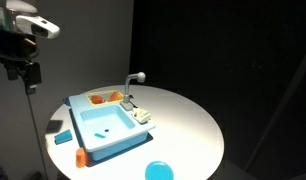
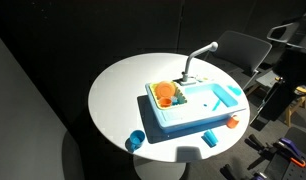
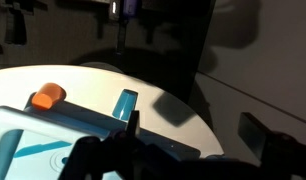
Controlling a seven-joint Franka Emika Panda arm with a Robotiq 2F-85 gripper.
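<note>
My gripper [image 1: 31,74] hangs high above the table's edge, well clear of everything, and holds nothing. In the wrist view its dark fingers [image 3: 193,140] stand apart, open. Below it, a light blue toy sink [image 1: 101,125] with a grey faucet [image 1: 133,80] sits on the round white table [image 1: 188,120]. A small blue block [image 3: 125,102] and a round orange piece [image 3: 48,96] lie on the table beside the sink [image 3: 33,140]. Both show in an exterior view too, the blue block [image 2: 210,137] and the orange piece [image 2: 232,122].
Orange items [image 2: 165,95] sit in the sink's side compartment [image 2: 161,104]. A blue cup [image 2: 136,140] stands near the table edge, also in an exterior view [image 1: 158,170]. A dark chair [image 2: 238,50] and dark gear surround the table [image 2: 123,80].
</note>
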